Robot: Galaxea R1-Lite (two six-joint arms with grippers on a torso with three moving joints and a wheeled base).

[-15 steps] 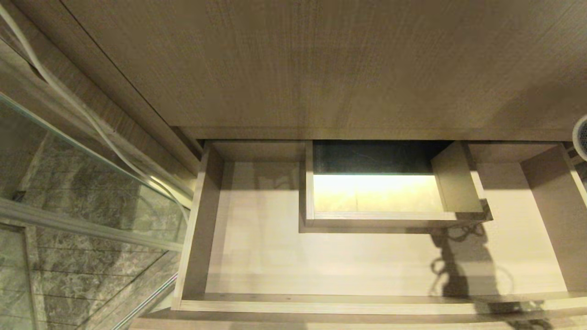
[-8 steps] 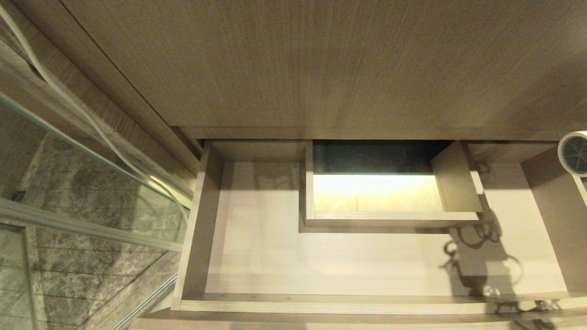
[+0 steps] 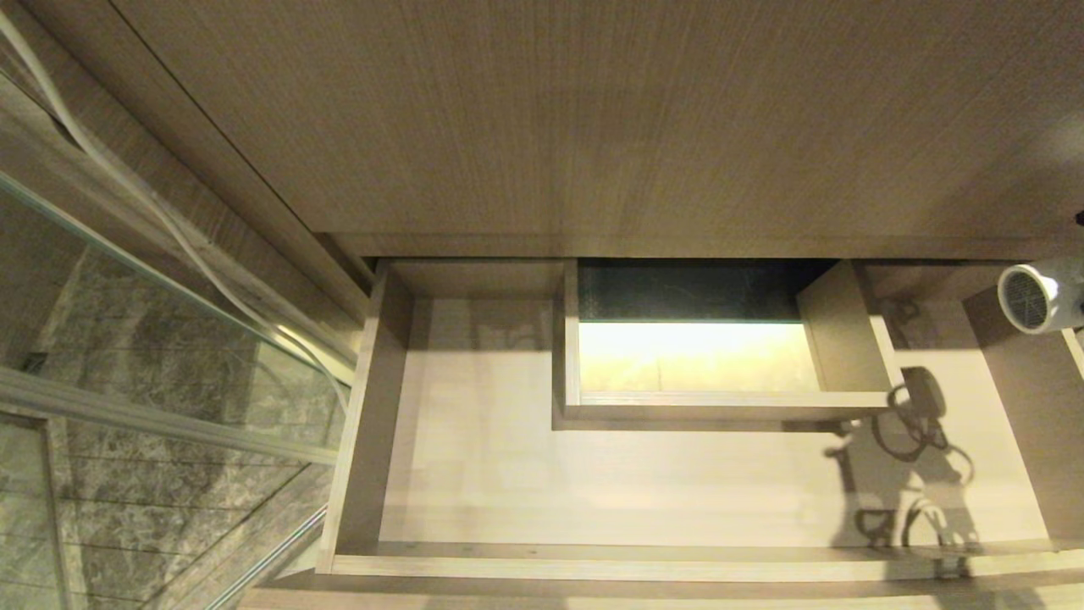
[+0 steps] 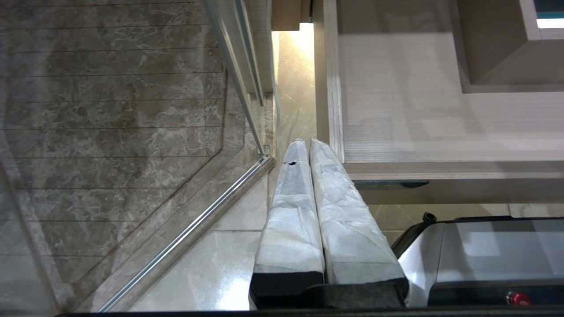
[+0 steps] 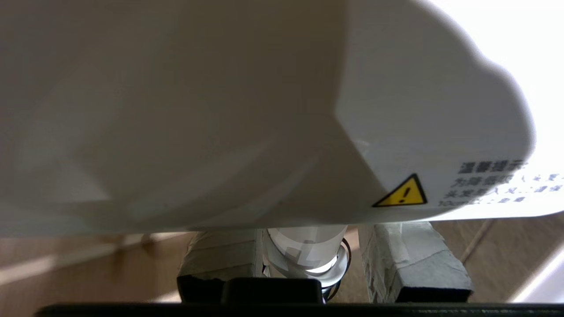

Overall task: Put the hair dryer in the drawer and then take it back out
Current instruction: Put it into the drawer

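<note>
The first half of the task is in hand: the hair dryer (image 3: 1040, 296) is being carried in toward the drawer (image 3: 593, 487), not yet set down. In the head view it hangs in the air at the drawer's right end, above the right side wall, its round mesh grille facing across the drawer. The drawer stands pulled out and nothing lies on its floor — only the shadow of the dryer and its looped cord falls there, right of the boxed cut-out (image 3: 703, 360) at the rear middle.

The right gripper (image 5: 308, 255) pinches the dryer: in the right wrist view its two padded fingers (image 5: 410, 259) stand on either side of the slim white handle, with the fat barrel filling most of that view above them. The left gripper (image 4: 308, 145) is parked near the drawer's front left corner, its wrapped fingers pressed together and holding nothing.

The next move, as I judge it, calls for bringing the dryer further over the drawer floor, clear of the right wall and the cut-out, then lowering it before letting go — the dangling cord could catch the wall.

On the barrel sits a yellow warning triangle (image 5: 402, 193) with an exclamation mark, beside a few lines of Chinese print too blurred to read. No brand shows.
</note>
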